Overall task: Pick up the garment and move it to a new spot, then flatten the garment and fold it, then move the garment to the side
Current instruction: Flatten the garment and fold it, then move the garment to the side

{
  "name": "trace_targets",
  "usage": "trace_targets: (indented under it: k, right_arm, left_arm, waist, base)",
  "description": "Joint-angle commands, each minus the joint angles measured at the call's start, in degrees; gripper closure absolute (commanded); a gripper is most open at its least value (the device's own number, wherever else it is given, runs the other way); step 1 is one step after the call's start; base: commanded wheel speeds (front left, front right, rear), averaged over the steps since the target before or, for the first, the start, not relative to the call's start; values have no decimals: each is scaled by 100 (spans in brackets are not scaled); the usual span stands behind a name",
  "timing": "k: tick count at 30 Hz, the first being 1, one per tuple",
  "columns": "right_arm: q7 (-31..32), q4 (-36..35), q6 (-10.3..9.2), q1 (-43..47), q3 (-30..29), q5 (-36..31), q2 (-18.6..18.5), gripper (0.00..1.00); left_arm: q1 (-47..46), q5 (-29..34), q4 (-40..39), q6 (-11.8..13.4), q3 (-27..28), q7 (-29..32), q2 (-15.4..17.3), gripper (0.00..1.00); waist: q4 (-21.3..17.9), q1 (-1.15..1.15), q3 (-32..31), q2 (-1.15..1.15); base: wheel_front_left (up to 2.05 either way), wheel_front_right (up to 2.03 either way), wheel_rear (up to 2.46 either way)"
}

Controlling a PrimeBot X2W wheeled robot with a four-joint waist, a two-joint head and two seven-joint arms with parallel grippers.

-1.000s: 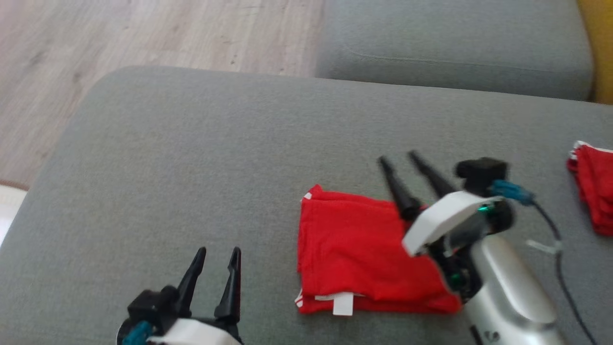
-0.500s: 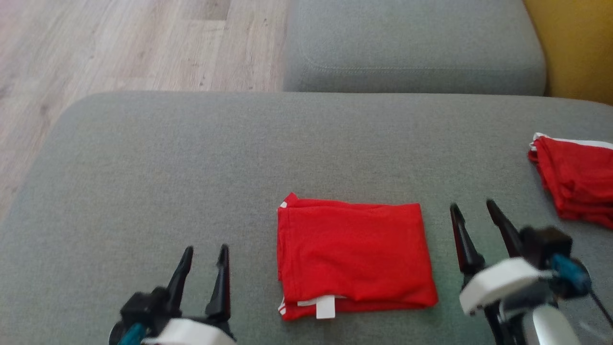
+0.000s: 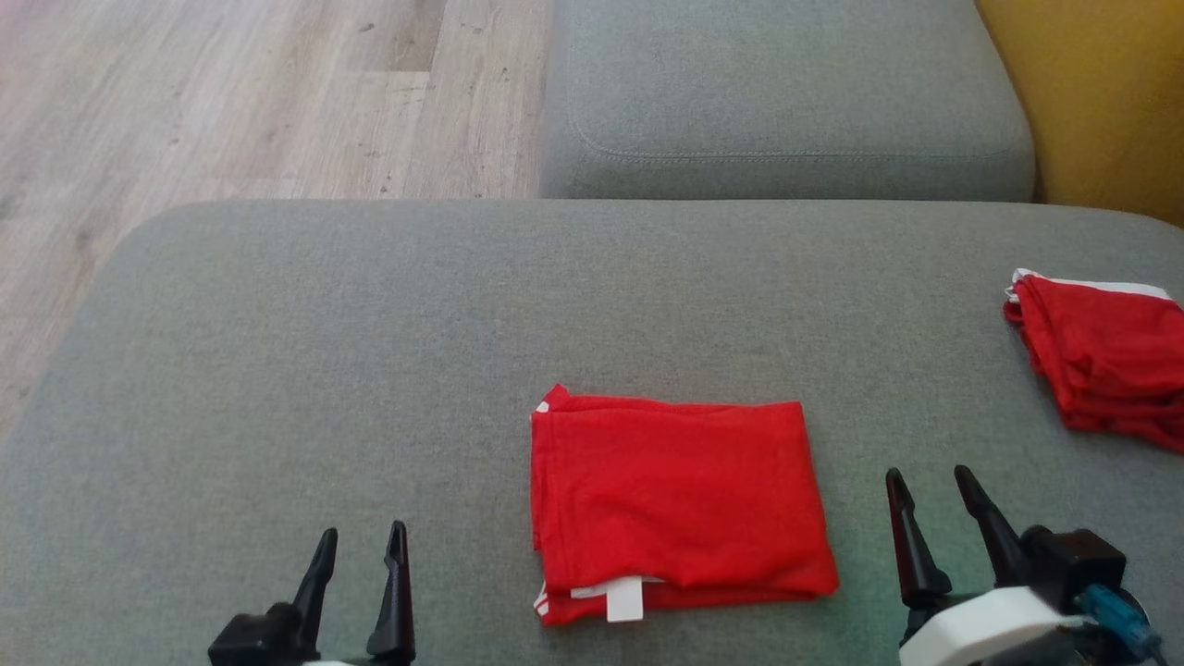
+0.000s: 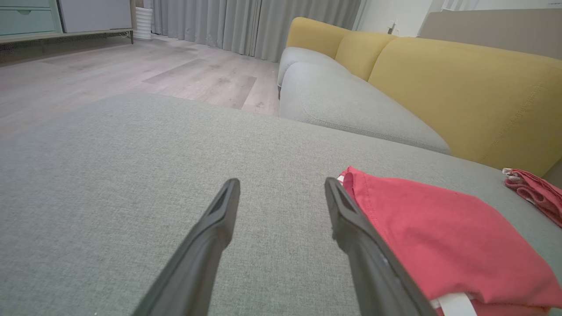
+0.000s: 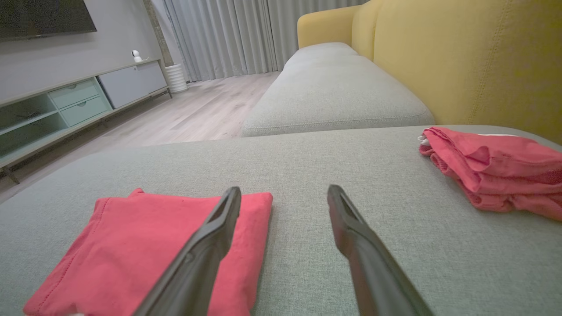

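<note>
Head view: left pincer, right pincer flank garment.

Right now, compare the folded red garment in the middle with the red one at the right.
The folded red garment lies flat, a neat rectangle; the right red garment is a thicker, less neat folded stack. The middle one shows a white tag at its near edge; the stack, white trim along its far edge. Both lie on the grey cushion.
</note>
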Motion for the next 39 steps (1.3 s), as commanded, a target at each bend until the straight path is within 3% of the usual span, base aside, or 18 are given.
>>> trace_targets:
  k: [1,16,28,33,34,35,37,38,39]
  right_arm:
    - [-84,-142,41,-177,107,17,-29,0]
    - [223,-79,41,-397,76,-4,-29,0]
    - [2313,894,41,-1426,-93,-170,-29,0]
    - [2829,1243,41,-1680,-130,-170,-29,0]
    - [2888,1286,41,-1720,-102,-127,-29,26]
    - [2949,1331,41,-1753,-63,-58,-29,59]
    - [3007,1393,41,-1816,-35,45,-29,83]
    - [3005,1410,41,-1850,-25,52,-29,100]
    - [2985,1419,41,-1885,-7,70,-29,100]
  left_arm:
    - [-172,74,-125,-1,273,-63,92,0]
    - [-246,103,-96,2,241,-52,73,0]
    - [-411,105,-28,-47,205,-49,-34,0]
    - [-500,119,36,-88,230,-57,-137,0]
    - [-512,127,53,-100,240,-59,-153,0]
    - [-521,136,69,-108,250,-61,-170,0]
    - [-537,156,94,-121,269,-64,-200,0]
    - [-544,167,101,-127,281,-65,-212,0]
    - [-551,180,103,-134,287,-66,-223,0]
  waist:
    - [5,0,-2,0]
    - [204,0,105,0]
    - [767,0,496,0]
    - [987,0,754,0]
    - [1008,0,788,0]
    - [1024,0,818,0]
    - [1031,0,868,0]
    - [1024,0,893,0]
    - [1009,0,913,0]
  base:
    - [0,0,0]
    - [0,0,0]
    - [0,0,0]
    - [0,0,0]
    - [0,0,0]
    - [0,0,0]
    - [0,0,0]
    - [0,0,0]
    - [0,0,0]
